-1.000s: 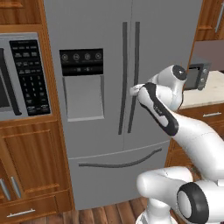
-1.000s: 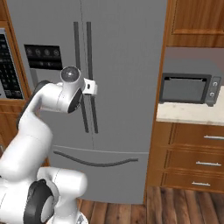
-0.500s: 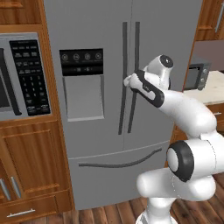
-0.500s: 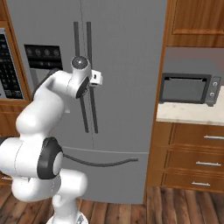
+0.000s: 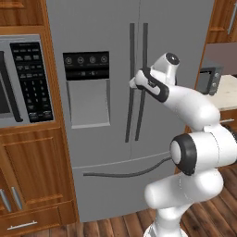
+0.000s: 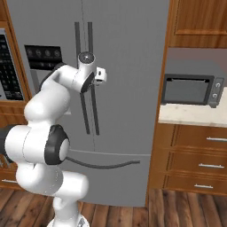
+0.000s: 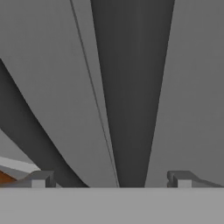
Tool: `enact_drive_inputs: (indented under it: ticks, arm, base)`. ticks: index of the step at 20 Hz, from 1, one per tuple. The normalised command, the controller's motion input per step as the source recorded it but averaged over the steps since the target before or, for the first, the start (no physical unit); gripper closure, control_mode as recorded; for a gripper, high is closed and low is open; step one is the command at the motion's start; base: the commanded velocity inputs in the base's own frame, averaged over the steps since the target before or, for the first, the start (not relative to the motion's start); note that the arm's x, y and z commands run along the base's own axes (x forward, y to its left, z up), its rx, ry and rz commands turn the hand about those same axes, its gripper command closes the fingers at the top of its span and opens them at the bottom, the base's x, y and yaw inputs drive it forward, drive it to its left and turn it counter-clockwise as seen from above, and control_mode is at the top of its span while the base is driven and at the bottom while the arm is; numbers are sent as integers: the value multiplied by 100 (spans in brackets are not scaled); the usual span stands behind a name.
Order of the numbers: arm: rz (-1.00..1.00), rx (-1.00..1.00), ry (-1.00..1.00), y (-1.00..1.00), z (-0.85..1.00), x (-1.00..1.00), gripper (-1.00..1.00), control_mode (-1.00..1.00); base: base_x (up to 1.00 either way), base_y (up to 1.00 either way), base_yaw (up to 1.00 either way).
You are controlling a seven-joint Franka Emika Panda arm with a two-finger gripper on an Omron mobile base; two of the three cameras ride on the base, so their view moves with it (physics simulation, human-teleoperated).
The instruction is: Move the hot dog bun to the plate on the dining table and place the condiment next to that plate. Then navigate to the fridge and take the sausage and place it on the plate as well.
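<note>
- Left base view: arm reaches up to the fridge [image 5: 92, 115], a grey French-door unit. Gripper [image 5: 134, 83] sits right at the two dark vertical door handles [image 5: 138, 83], at about the height of the dispenser panel [image 5: 87, 88] on the left door. Can't read the finger gap from this angle.
- Same view: curved freezer-drawer handle [image 5: 125, 172] lower down; wall oven keypad [image 5: 32, 81] in wood cabinetry to the left; toaster oven [image 5: 209, 79] on a pale counter [image 5: 227, 95] to the right.
- Right base view: hand is level with the upper half of the handles [image 6: 86, 75], gripper [image 6: 103, 76] just beside the right-hand one, over the right door. Toaster oven [image 6: 191, 90] on the counter [image 6: 195, 114] to the right, wood drawers [image 6: 195, 159] below it.
- Hand view: fingertips [image 7: 41, 179] spread wide, nothing between them, so the tool is open and empty. One dark handle [image 7: 131, 87] runs up the middle between the tips, close in front; a second dark bar [image 7: 30, 131] slants off at the left.
- Fridge doors are closed. The sausage is not visible; can't tell where it sits.
</note>
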Motion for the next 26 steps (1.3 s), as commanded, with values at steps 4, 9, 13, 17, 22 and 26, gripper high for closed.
enact_drive_inputs:
  ticks: [4, 9, 13, 17, 22, 26]
  arm:
    - [0, 0, -5, -2, -28, 31, -100, -100]
    - [0, 0, -10, -10, -36, 18, -100, -100]
    - [0, -2, -25, -7, -53, -18, -100, -100]
    - [0, 0, -18, -14, -37, 1, -100, -100]
    - [0, 0, -8, -24, -6, 40, -100, -100]
    - [0, 0, -4, -17, 0, 63, -100, -100]
  base:
    - [0, 0, 0]
    - [0, 0, 0]
    - [0, 0, 0]
    - [0, 0, 0]
    - [0, 0, 0]
    - [0, 0, 0]
